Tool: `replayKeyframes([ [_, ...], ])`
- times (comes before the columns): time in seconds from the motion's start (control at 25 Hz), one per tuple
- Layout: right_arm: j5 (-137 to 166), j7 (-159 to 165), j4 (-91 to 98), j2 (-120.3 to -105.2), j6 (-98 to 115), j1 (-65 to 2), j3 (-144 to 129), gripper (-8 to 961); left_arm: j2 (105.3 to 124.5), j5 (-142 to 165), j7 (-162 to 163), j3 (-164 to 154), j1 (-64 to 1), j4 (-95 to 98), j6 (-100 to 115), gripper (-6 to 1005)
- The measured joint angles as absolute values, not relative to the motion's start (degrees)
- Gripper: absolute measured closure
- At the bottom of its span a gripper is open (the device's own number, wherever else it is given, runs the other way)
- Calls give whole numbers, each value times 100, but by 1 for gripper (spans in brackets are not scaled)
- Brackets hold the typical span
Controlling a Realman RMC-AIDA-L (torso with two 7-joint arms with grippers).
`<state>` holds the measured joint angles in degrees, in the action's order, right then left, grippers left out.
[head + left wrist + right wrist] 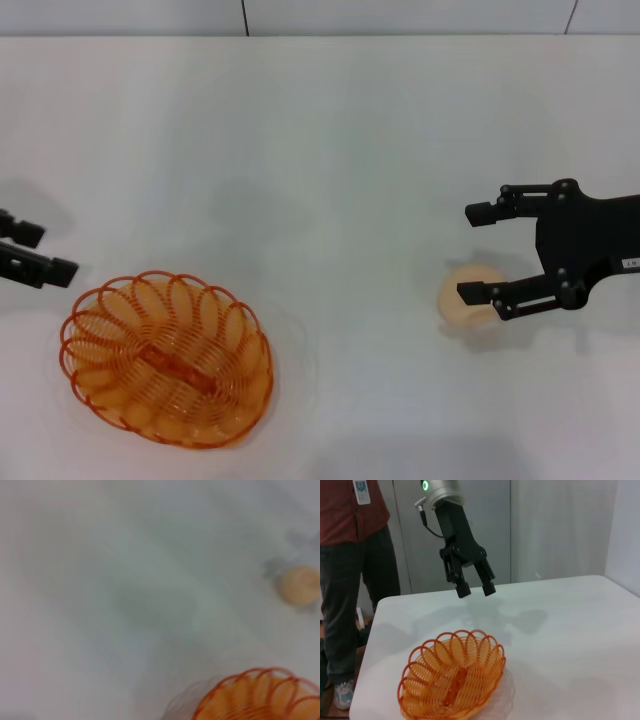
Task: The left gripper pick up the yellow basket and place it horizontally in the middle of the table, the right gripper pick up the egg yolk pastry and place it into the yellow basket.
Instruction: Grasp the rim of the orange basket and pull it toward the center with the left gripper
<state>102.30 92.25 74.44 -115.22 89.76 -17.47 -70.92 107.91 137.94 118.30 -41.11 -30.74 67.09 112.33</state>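
Right gripper [480, 252] spread, seemingly above egg yolk pastry [466, 298].

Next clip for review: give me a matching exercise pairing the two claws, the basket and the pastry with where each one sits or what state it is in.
Things:
1. left claw
2. right claw
3. yellow basket
4. egg yolk pastry

Places or states:
A. resting on the white table at the robot's left, nothing inside
B. open, lower finger over the pastry in the head view
C. lifted above the table, beyond the basket, holding nothing
D. on the table at the robot's right

Pairs: 1-C, 2-B, 3-A, 4-D
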Motion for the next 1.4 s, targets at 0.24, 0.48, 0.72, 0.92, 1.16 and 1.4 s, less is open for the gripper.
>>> replayKeyframes([
  [0.24, 10170, 9229, 7444, -11522, 8866, -1787, -7111, 111, 10817, 14614, 12101, -4106, -3318, 6705, 11154, 188],
  [0.48, 10157, 9229, 7408, -11530, 8762, -1895, -7168, 112, 10873, 14930, 12169, -4135, -3400, 6389, 10959, 197],
  [0.72, 10110, 9229, 7372, -11531, 8757, -1919, -7191, 112, 10961, 15253, 12131, -4149, -3555, 5921, 10728, 205],
  [0.92, 10106, 9228, 7369, -11532, 8757, -1913, -7196, 112, 11003, 15423, 12130, -4172, -3636, 5665, 10574, 213],
  [1.16, 10106, 9228, 7357, -11532, 8758, -1908, -7239, 112, 11050, 15499, 12132, -4368, -3732, 5414, 10432, 222],
  [1.4, 10099, 9211, 7322, -11531, 8763, -1891, -7268, 111, 11084, 15623, 12168, -4429, -3860, 5139, 10209, 230],
])
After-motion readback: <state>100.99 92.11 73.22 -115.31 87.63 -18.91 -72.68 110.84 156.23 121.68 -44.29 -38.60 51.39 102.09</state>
